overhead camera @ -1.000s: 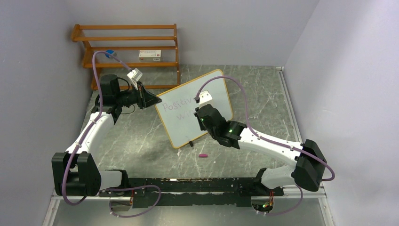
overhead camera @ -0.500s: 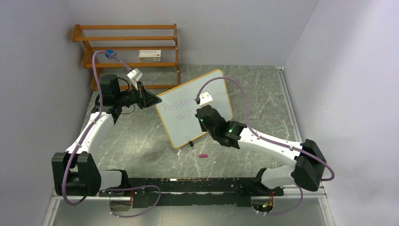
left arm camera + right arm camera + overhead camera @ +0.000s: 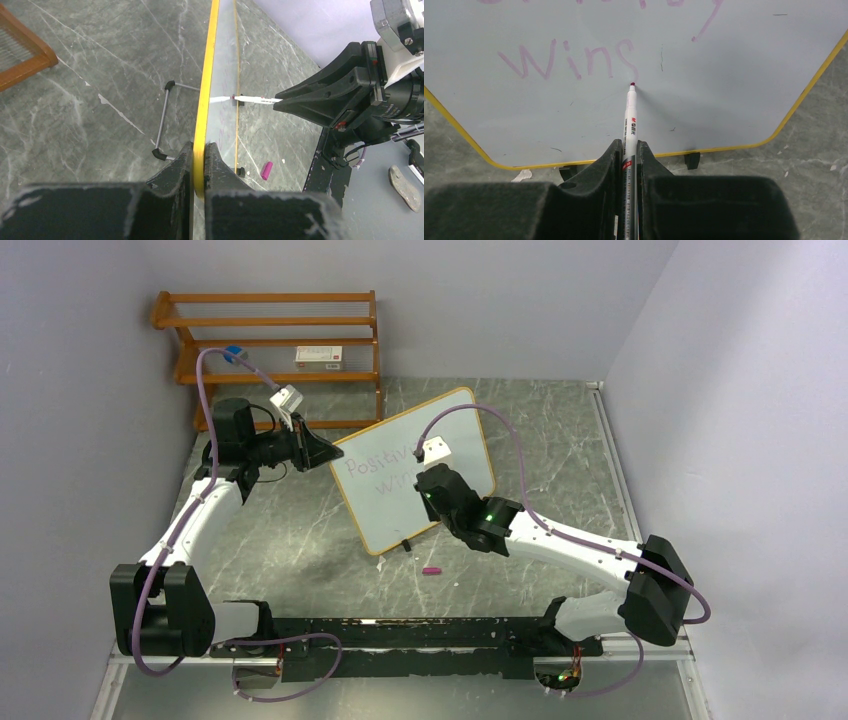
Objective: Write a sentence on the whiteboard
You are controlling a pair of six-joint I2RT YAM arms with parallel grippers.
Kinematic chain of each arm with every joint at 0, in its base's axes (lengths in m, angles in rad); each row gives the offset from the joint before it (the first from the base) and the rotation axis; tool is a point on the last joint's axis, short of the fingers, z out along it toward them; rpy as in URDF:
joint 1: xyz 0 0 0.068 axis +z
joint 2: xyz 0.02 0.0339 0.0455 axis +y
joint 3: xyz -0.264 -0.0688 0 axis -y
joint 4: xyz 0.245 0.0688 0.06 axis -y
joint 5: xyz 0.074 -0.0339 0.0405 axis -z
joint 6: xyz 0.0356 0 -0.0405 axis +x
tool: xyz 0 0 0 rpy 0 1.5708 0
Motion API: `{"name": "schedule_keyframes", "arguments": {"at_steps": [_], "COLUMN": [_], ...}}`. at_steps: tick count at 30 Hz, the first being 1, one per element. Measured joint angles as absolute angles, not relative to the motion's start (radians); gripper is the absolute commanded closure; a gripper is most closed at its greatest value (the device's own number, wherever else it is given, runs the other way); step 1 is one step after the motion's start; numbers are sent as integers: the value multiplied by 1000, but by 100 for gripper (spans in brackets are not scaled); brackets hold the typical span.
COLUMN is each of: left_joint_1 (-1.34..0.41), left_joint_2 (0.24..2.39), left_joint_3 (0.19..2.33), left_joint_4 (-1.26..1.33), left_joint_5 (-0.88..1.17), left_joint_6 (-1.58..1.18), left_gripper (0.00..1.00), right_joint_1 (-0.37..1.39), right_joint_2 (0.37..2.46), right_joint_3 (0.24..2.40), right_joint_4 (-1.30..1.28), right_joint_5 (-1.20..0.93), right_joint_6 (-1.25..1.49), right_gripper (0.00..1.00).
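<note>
1. Whiteboard (image 3: 385, 518) stands upright on the counter (image 3: 300, 540), about mid-counter, angled so its left end points at the near-left corner.
2. Yellow-looking rim, rounded corners. Small black feet (image 3: 692, 160) sit on the counter, and a thin wire stand (image 3: 162, 120) shows behind the board.
3. Sentence (image 3: 378, 468) is thin purple handwriting in two lines across the board face.
4. Top line starts "Positiv" in the overhead view, with the rest hidden behind the right arm. The right wrist view cuts it off at the top.
5. Second line reads "wins" (image 3: 569, 60), clear in the right wrist view.
6. Left jaws are closed on the board's left rim, one finger on each face, near the upper left corner.
7. Right jaws are closed on a white marker (image 3: 630, 115). The barrel runs straight out between the fingers toward the board.
8. Marker tip sits just below the tail of the "s" in "wins". Touching or a hair off the face, cannot tell.
9. Pink cap (image 3: 432, 570) lies on the counter in front of the board, near its bottom edge and apart from both arms.
10. Wooden shelf rack (image 3: 270, 340) stands in the far-left corner, behind the left arm.
</note>
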State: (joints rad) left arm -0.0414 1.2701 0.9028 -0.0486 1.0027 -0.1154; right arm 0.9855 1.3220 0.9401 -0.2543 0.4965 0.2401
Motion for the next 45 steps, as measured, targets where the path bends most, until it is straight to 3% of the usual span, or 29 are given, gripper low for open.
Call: {"name": "schedule_keyframes", "arguments": {"at_steps": [22, 45], "left_joint_1": [-41, -41], "left_joint_2": [1270, 1270], "left_joint_3": [903, 903], "left_joint_4": [-49, -49], "left_joint_5": [1005, 1005], "left_joint_6": [-115, -115], "left_gripper": [95, 95], "right_joint_1": [918, 876], "right_joint_2": [1190, 1238], "right_joint_3": [887, 873], "right_joint_4": [-237, -162], "right_joint_5": [492, 467], "right_joint_6": [218, 179], "right_gripper": [100, 100]}}
